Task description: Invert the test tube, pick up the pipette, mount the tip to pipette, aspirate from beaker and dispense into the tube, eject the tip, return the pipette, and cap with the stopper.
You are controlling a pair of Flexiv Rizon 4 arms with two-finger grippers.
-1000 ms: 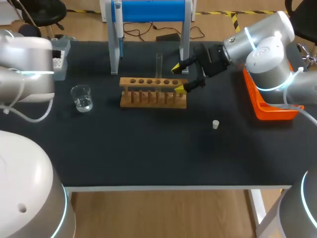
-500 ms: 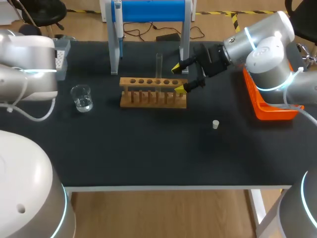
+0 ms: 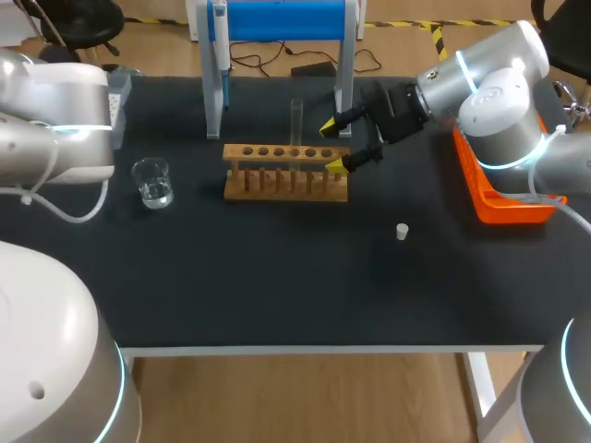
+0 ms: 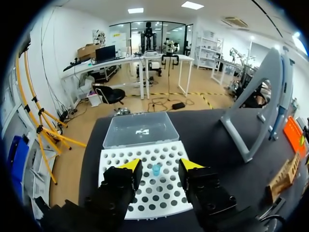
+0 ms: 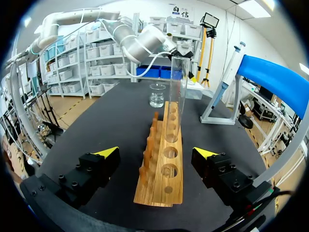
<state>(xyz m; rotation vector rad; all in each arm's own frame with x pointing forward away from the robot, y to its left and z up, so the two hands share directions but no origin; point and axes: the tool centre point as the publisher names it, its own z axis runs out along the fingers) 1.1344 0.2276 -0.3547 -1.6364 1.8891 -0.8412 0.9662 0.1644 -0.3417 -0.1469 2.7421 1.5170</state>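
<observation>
Quick status from us: the tube (image 3: pixel 296 125) stands upright in a hole of the rack (image 3: pixel 286 173), open end up as far as we can tell, so we reckon step 1, the invert, is done. The right gripper (image 3: pixel 332 146) sits at the rack's right end, its 2 fingers spread wide on either side of that end, gripping nothing.

Everything else looks undone. The pipette (image 3: pixel 220 37) hangs on the blue stand (image 3: pixel 282 20) behind the rack, not picked up yet. The beaker (image 3: pixel 151 182), with some clear liquid in it, sits off the rack's left end. The stopper (image 3: pixel 402 232) lies loose in front of the rack's right end, a bit apart.

The left gripper (image 4: pixel 161 165) is well away from the rack, past the beaker. It hovers over the tip box (image 4: pixel 159 193), fingers apart and empty, with 1 blue tip (image 4: pixel 156 169) below. So roughly 1 of 8 steps is done. Grab, mount, aspirate, dispense, eject, return and cap are all left.
</observation>
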